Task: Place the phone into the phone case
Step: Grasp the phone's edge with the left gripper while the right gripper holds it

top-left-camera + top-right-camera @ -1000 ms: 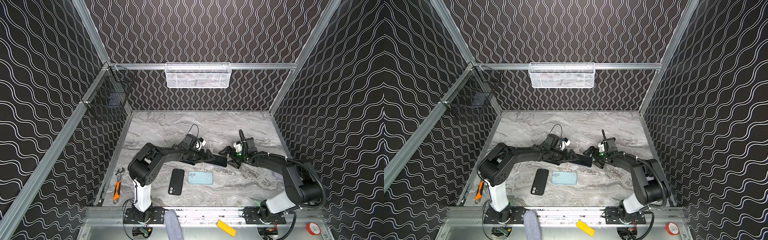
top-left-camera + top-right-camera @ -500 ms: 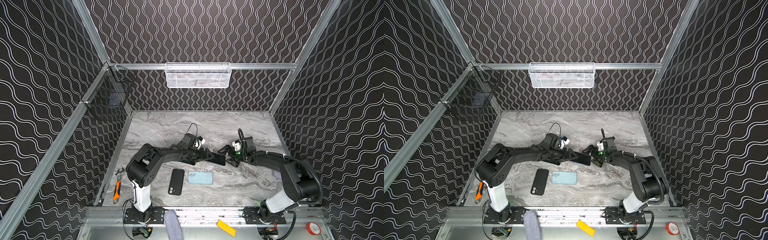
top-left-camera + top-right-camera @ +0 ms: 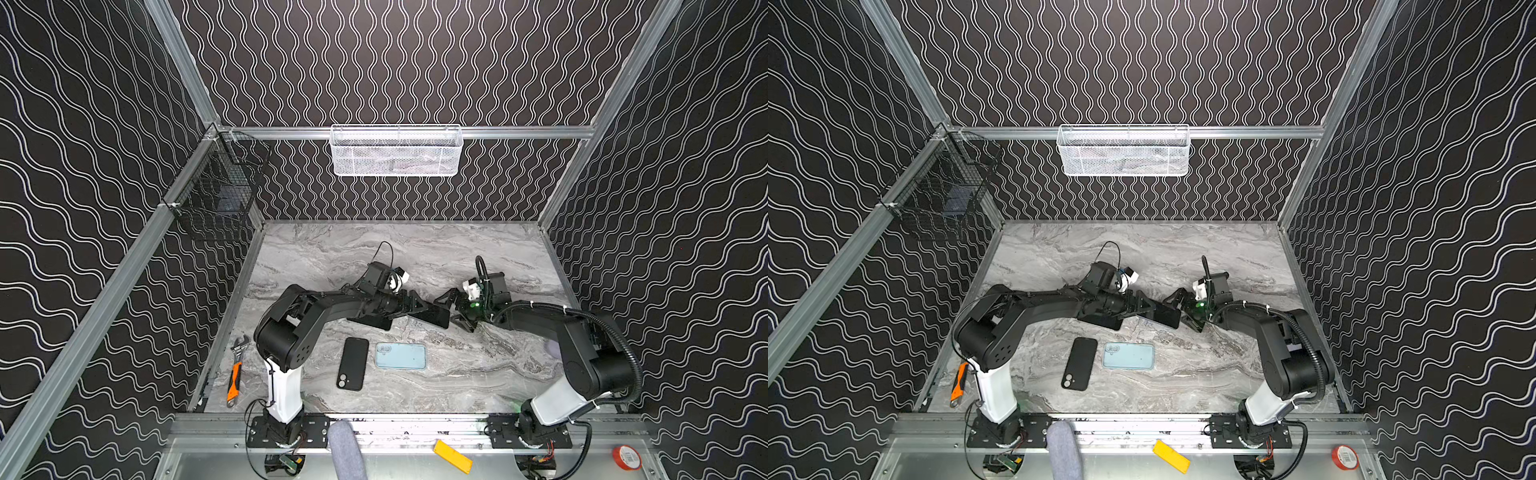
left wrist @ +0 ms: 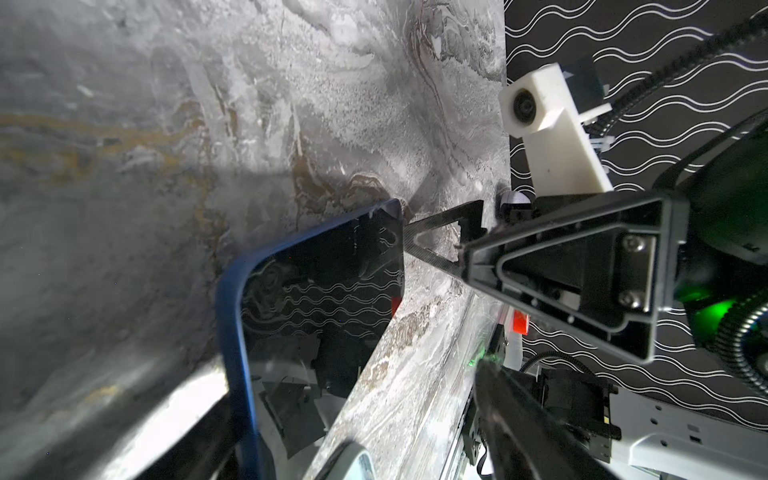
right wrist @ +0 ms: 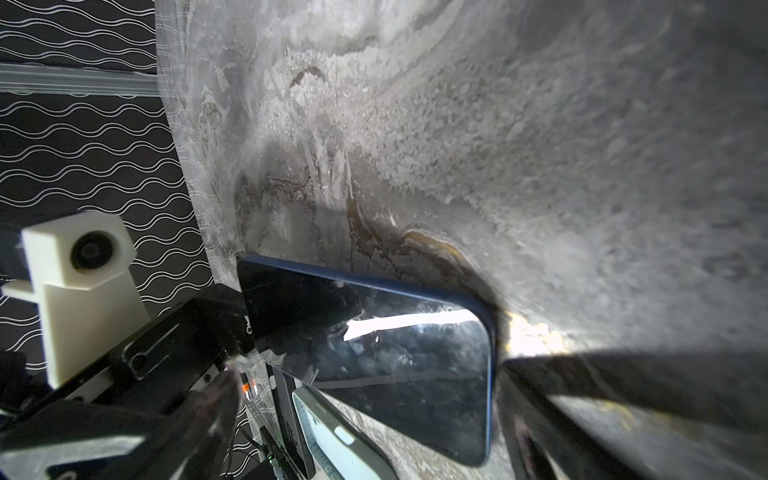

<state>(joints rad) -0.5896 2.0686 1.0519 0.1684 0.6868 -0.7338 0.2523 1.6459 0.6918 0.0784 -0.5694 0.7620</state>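
- In the mouth of the spread jaws of the right gripper (image 3: 445, 311), in a top view, sits the free end of the dark-glass, blue-rimmed phone (image 3: 434, 318). The left gripper (image 3: 417, 309) pinches its other end.
- Left wrist: the phone's long axis runs from the pinching jaws straight toward the open ones.
- Right wrist: the pale-blue translucent phone case (image 5: 332, 440) lies outside both pairs of jaws.

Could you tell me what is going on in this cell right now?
The left gripper holds a dark phone with a blue edge just above the marbled table. The phone's free end points at the right gripper, whose jaws stand open at that end and are not closed on it. This looks like a handover or regrip. A black case and a light blue item, probably another case, lie flat nearer the arm bases. The phone is not yet in a case.
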